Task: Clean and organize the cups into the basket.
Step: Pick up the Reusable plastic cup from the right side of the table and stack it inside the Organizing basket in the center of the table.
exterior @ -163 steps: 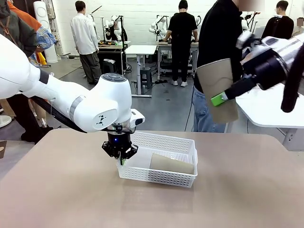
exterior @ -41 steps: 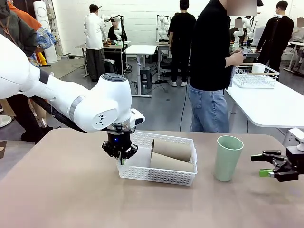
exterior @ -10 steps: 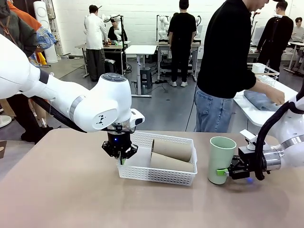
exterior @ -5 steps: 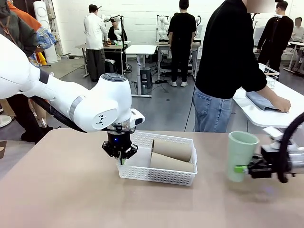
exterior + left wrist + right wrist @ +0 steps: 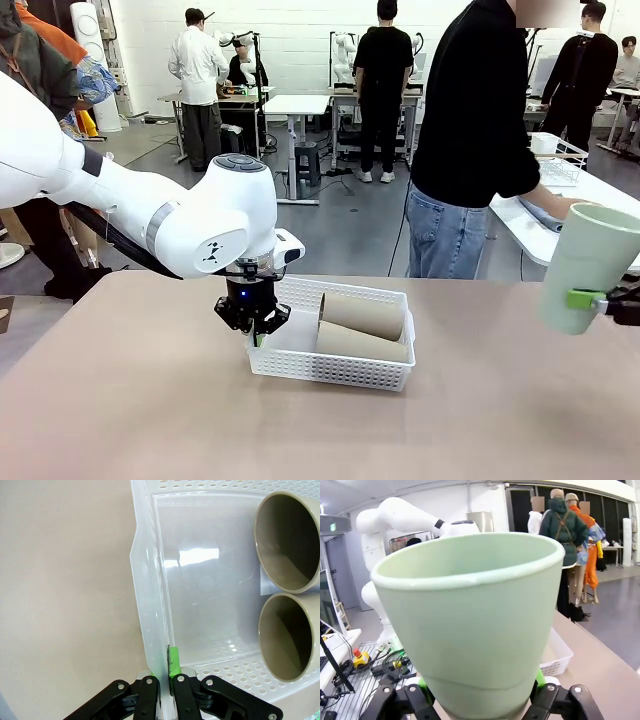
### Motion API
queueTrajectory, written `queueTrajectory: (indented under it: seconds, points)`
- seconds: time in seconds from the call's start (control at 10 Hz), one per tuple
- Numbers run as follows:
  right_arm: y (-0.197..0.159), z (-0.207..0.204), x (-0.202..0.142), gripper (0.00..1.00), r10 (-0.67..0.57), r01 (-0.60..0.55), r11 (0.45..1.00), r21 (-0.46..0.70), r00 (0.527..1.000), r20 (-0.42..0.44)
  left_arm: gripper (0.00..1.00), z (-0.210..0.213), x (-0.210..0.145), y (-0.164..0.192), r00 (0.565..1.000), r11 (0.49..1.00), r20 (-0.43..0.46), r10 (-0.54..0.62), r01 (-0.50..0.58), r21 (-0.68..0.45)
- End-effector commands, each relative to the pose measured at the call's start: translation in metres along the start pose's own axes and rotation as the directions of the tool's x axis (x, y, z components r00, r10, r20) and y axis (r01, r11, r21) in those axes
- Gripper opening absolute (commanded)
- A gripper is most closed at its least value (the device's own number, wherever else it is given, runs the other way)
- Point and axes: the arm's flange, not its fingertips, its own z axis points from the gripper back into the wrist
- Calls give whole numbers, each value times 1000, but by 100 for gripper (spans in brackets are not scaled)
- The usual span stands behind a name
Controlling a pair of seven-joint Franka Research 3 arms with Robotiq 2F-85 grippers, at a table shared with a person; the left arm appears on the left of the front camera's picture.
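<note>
Cups come in two colours at this table. Two tan-brown matte tapered cups (image 5: 362, 316) (image 5: 287, 547) lie on their sides, touching, in the right half of the shallow white plastic lattice basket (image 5: 330, 371) (image 5: 150, 600), which sits on the beige table (image 5: 140, 410). The left wrist view looks straight into their open mouths, with the basket floor beside them bare. A pale mint green matte tapered cup (image 5: 590, 262) (image 5: 470, 615) is lifted clear of the table at its right side, mouth up and leaning, clamped near its base between the green pads of the right gripper (image 5: 592, 300) (image 5: 480, 697). The left gripper (image 5: 257, 336) (image 5: 167, 672) points straight down, pinched on the basket's left end wall, one finger inside and one outside. A small black logo (image 5: 212, 252) on the left arm's white joint is too small to read
</note>
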Motion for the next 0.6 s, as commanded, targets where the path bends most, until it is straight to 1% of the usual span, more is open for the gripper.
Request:
queueTrajectory:
  seconds: [0.0,0.1,0.5]
  points:
    - [-4,-1,-17,0,-81,81,995,-51,997,-10,0,1,-1,-2,1000,1000,10,-8,8,13]
    - [0,0,0,0,0,0,1000,0,1000,0,0,1,-1,-2,1000,1000,10,-8,8,13]
    - [0,0,0,0,0,0,1000,0,1000,0,0,1,-1,-2,1000,1000,10,-8,8,13]
